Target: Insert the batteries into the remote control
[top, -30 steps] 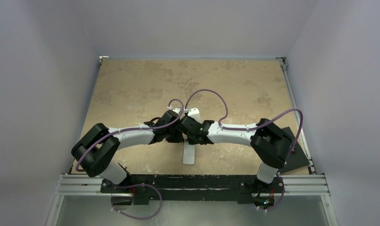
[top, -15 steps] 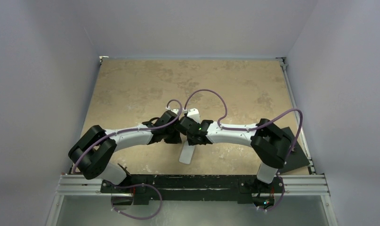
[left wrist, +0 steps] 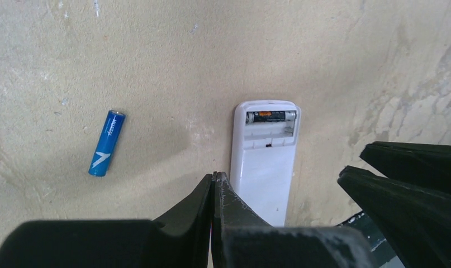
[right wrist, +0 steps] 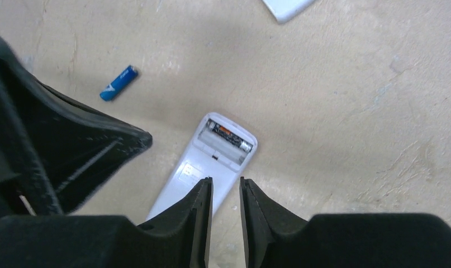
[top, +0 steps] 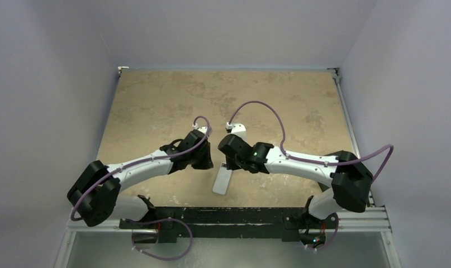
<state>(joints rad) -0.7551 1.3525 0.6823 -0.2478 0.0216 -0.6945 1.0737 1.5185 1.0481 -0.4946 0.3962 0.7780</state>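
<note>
The white remote control (left wrist: 263,167) lies back up on the tan table, its compartment uncovered. A dark battery (left wrist: 270,116) sits in the far slot, and the slot beside it is bare. The blue battery (left wrist: 107,143) lies loose on the table to the remote's left. My left gripper (left wrist: 213,176) is shut on nothing, its tips over the remote's left edge. My right gripper (right wrist: 226,181) hovers above the remote (right wrist: 212,159), a little open, with nothing between the fingers. In the top view both grippers (top: 207,162) (top: 227,162) stand close together above the remote (top: 222,180).
A small white cover piece (right wrist: 287,6) lies on the table beyond the remote. The right gripper's dark fingers (left wrist: 413,173) reach in beside the remote. A metal rail (top: 228,219) runs along the near table edge, and grey walls close in the other sides.
The right gripper's jaws have parted. Both arms have drawn back, their elbows swinging outward, and the grippers stand a little further apart. The remote's near end has shifted slightly left.
</note>
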